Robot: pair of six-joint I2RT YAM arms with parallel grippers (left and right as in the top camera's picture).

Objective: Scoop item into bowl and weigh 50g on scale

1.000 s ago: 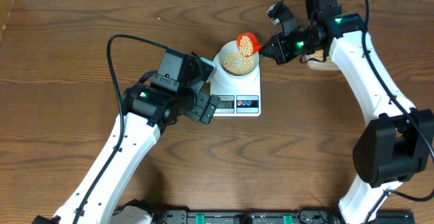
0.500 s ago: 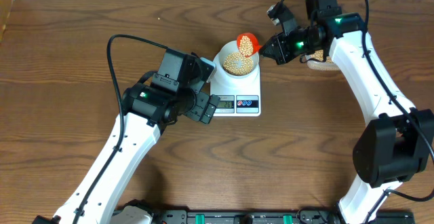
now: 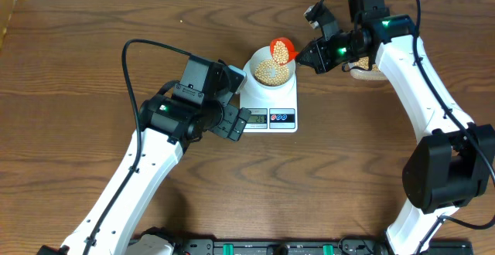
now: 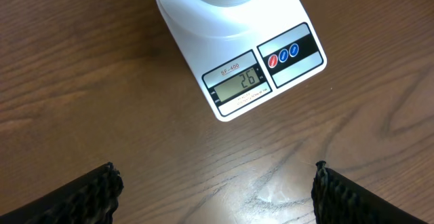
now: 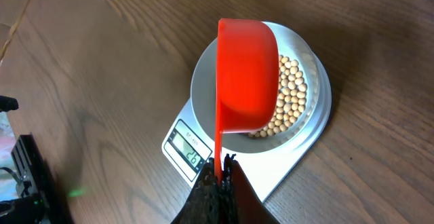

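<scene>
The white scale (image 3: 271, 108) stands mid-table; its display (image 4: 240, 81) reads 26. The white bowl (image 3: 272, 71) sits on it, partly filled with tan beans (image 5: 288, 98). My right gripper (image 5: 220, 173) is shut on the handle of a red scoop (image 5: 245, 75), which is held over the bowl and holds some beans (image 3: 279, 52) in the overhead view. My left gripper (image 4: 213, 187) is open and empty above bare table, just to the left of the scale.
A tub of beans (image 3: 363, 71) lies behind the right arm at the back right, mostly hidden. The table's far edge meets a white wall. Both arm bases stand at the front edge.
</scene>
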